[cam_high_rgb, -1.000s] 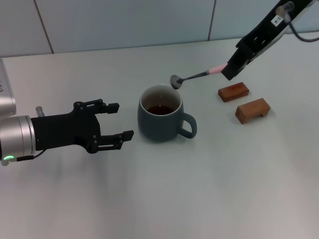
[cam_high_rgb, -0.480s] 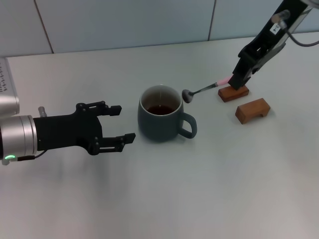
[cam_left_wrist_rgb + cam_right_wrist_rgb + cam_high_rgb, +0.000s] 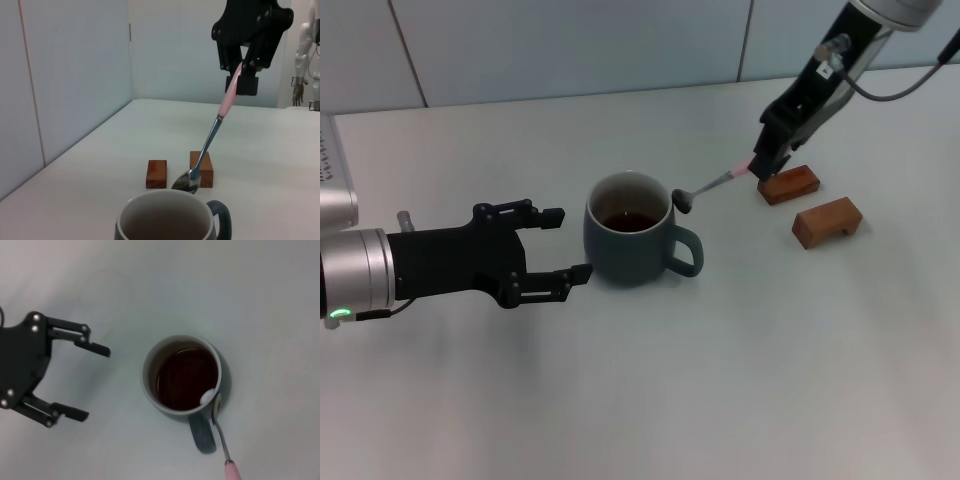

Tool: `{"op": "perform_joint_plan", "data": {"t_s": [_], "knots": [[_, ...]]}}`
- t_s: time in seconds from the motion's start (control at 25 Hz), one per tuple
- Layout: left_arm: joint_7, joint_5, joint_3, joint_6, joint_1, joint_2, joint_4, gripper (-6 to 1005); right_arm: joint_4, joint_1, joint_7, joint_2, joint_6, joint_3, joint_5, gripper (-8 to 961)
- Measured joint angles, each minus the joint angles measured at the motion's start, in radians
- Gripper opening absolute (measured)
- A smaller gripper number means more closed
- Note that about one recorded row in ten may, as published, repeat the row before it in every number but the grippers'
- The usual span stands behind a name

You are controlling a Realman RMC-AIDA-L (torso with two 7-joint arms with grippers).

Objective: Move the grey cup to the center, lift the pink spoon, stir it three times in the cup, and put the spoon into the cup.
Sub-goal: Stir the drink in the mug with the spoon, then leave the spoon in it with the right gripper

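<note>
White table [image 3: 740, 380], pale tiled wall behind. Grey cup [image 3: 630, 243] near centre, handle toward the right arm's side, dark liquid inside. Left gripper [image 3: 555, 253] spread wide, released, just beside the cup. Right gripper [image 3: 767, 160] clenched on pink spoon [image 3: 712, 185]. Spoon slanted, handle up toward the wooden blocks [image 3: 810, 204], bowl down at the cup's handle-side rim. Advised: bring bowl inward over liquid before lowering; avoid nudging rim.

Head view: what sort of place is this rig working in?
Probably a robotics lab test bench: a plain white table against bare panel walls, set only with the grey cup, the pink spoon and two wooden blocks.
</note>
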Motion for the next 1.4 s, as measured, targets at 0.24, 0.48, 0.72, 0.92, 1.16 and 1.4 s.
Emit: {"op": "perform_joint_plan", "data": {"t_s": [0.24,0.48,0.72,0.92,1.16,1.4], "knots": [[0.000,0.000,0.000,0.000,0.004,0.000,0.000,793,-0.032,0.010,0.003,0.002,-0.039,0.010,0.005,123],[0.004,0.000,0.000,0.000,0.004,0.000,0.000,792,-0.077,0.011,0.012,0.003,-0.073,0.013,0.006,123],[0.001,0.000,0.012,0.000,0.004,0.000,0.001,793,-0.112,0.010,0.018,0.002,-0.091,0.017,0.008,123],[0.001,0.000,0.012,-0.001,0.004,0.000,0.001,792,-0.122,0.011,0.020,0.002,-0.087,0.019,0.011,124],[0.000,-0.013,0.023,-0.001,0.004,0.000,0.000,792,-0.106,0.023,0.012,0.012,-0.054,0.018,0.011,124],[0.000,-0.015,0.025,-0.002,0.004,0.000,0.002,792,0.000,0.047,-0.019,0.018,0.043,0.007,0.012,123]]}}
